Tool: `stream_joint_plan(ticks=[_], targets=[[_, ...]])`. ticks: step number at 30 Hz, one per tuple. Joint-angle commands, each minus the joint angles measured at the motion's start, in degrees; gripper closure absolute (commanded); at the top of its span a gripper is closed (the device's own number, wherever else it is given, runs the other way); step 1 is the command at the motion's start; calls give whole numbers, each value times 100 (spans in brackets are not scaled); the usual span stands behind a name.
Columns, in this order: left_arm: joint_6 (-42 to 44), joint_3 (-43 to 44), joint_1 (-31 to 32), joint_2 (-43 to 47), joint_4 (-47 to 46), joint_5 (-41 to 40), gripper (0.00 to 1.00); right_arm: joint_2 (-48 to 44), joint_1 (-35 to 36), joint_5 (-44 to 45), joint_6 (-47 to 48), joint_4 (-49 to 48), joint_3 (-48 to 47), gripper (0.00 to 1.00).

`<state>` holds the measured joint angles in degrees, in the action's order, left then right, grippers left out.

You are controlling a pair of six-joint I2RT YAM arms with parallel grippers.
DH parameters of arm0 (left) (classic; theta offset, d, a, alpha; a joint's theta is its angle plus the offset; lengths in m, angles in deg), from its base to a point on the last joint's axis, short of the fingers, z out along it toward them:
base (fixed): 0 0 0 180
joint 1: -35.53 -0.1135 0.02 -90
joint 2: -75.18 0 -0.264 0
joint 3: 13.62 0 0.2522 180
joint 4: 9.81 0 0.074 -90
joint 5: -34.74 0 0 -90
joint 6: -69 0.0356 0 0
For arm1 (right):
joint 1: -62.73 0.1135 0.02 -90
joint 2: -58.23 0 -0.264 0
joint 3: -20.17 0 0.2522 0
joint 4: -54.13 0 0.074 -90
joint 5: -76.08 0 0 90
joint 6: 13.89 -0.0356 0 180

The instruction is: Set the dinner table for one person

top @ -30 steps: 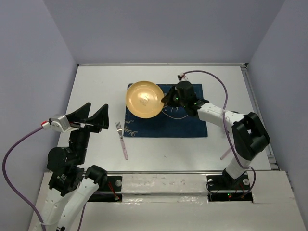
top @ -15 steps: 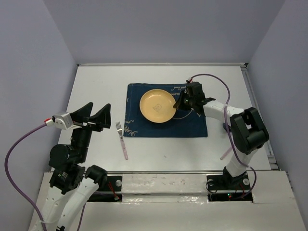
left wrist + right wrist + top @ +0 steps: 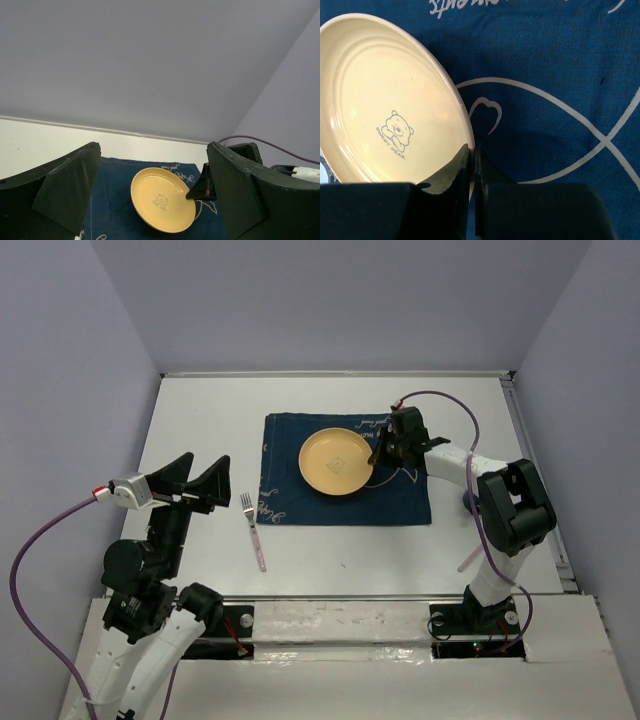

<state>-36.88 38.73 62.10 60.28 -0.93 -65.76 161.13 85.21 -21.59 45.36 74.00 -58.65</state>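
I am pinching the right rim of the yellow plate (image 3: 338, 461) with my right gripper (image 3: 378, 452). In the right wrist view the two fingers are closed narrow on the rim (image 3: 465, 152), one inside the lip and one outside. The plate has a small bear print (image 3: 395, 131) in its well. It is sitting over the middle of the dark blue cloth mat (image 3: 400, 498), and mat is showing all around it. I cannot tell if its gripped edge is fully down.

The mat is lying on the dinner table (image 3: 200, 410), the white top, at centre and slightly toward the far side. Its near edge is running parallel to the table's near edge.

A fork (image 3: 254, 530) with a pink handle is lying on bare table just off the mat's left edge, tines pointing away from me and not touching the cloth. Bare table is running wide to the left of the fork, along the far wall and in front of the mat.

My left gripper (image 3: 205, 462) is hanging above the left side of the table, spread wide and holding nothing. A pink stick-like thing (image 3: 468, 560) is poking out behind my right arm near the right edge, too hidden to name.
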Motion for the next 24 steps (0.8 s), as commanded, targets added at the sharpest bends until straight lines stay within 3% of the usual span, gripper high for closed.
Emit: stream_joint_plan(ticks=[1, 13, 15, 19, 20, 22, 24], targets=[[129, -18, 15, -5, -206, 110, 1, 126, -33, 37, 121, -22, -376, 100], [146, -18, 15, 22, -215, 110, 1, 328, -86, 142, 156, 136, -543, 100], [147, -18, 6, 4, -206, 127, 1, 354, -86, 142, 156, 145, -552, 94], [138, -18, 15, 22, -215, 136, 1, 328, -86, 247, 147, 206, -508, 55], [129, -18, 6, 22, -215, 145, 1, 293, -86, 256, 156, 215, -491, 50], [120, -18, 15, 31, -215, 162, 1, 136, -86, 248, 191, 241, -438, 42], [138, -18, 15, 39, -223, 163, 1, -49, -86, 195, 218, 277, -403, 42]])
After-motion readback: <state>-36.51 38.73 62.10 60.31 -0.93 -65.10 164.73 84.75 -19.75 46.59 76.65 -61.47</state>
